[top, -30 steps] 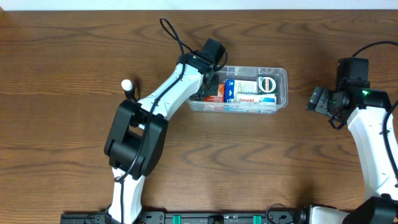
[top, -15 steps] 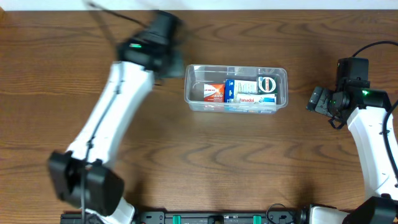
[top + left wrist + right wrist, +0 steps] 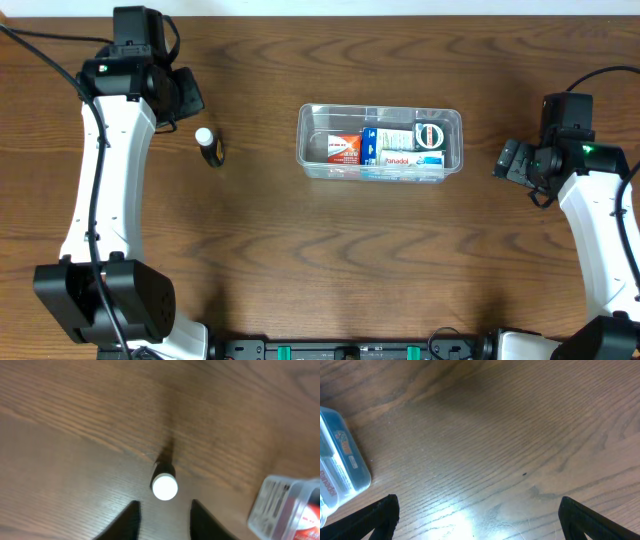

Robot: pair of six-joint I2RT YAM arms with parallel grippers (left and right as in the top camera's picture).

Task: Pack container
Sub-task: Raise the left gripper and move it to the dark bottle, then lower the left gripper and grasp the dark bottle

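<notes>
1. left gripper (image 3: 186,92) sits at the far left of the table (image 3: 330,260), well apart from the container (image 3: 312,150). in the left wrist view its fingertips (image 3: 129,520) are parted with bare wood between them, nothing grasped.
2. a small dark tube with white cap (image 3: 208,146) is on the table just beside the left gripper, between it and the container. the wrist view shows the cap (image 3: 164,486) just ahead of the parted fingers, not touching them.
3. right gripper (image 3: 515,162) is right of the container, near it but not touching. its jaws are spread wide, empty, only table under them in the right wrist view.
4. the container is clear plastic and lies centre-table, long side left to right.
5. inside: a red carton (image 3: 343,148) left of middle, white and blue boxes (image 3: 400,150) packed to its right, and a round green-white item (image 3: 430,133) at the right end. the left end of the tub is bare.
6. a container corner shows at the edge of both wrist views (image 3: 287,505) (image 3: 340,460).
</notes>
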